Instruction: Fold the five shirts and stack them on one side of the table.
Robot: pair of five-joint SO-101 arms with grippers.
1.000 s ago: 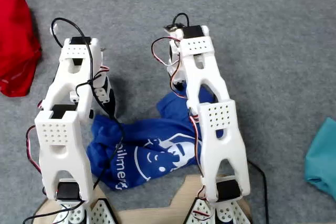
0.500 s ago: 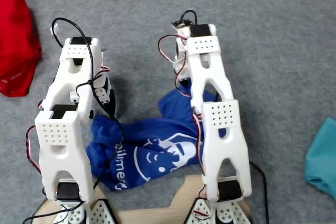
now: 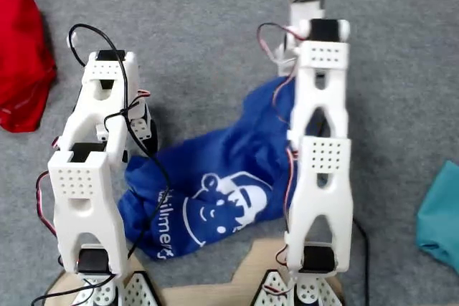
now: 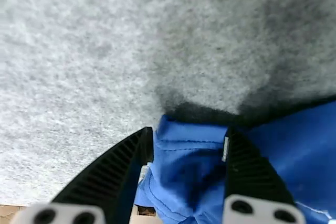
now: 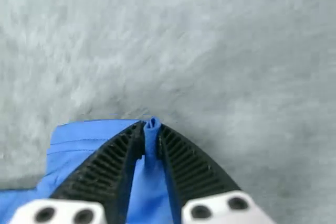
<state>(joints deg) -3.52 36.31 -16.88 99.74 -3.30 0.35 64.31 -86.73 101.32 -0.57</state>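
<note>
In the high view a blue shirt [image 3: 215,191] lies crumpled on the grey table [image 3: 401,69] between the two white arms, one end drawn out toward the far side beneath the right arm [image 3: 319,170]. Its chest faces up and carries a white print: a round cartoon face under a roof-like outline, with a line of white lettering beside it that runs partly under a fold. The left arm [image 3: 90,177] stands over the shirt's far-left corner. A red shirt [image 3: 21,55] sits bunched at the table's left edge, with thin white stripes at its lower hem, and a teal shirt [image 3: 441,220] lies at the right edge; both are well apart from the blue one. In the left wrist view the left hand [image 4: 189,139] is down on the table with its ribbed black fingers [image 4: 128,161] spread apart, and a stitched hem of the blue shirt lies between them. In the right wrist view the right hand [image 5: 151,128] is closed, its fingers pinching a thin upright fold of the blue shirt above the table, the rest of the cloth trailing back under the hand.
</note>
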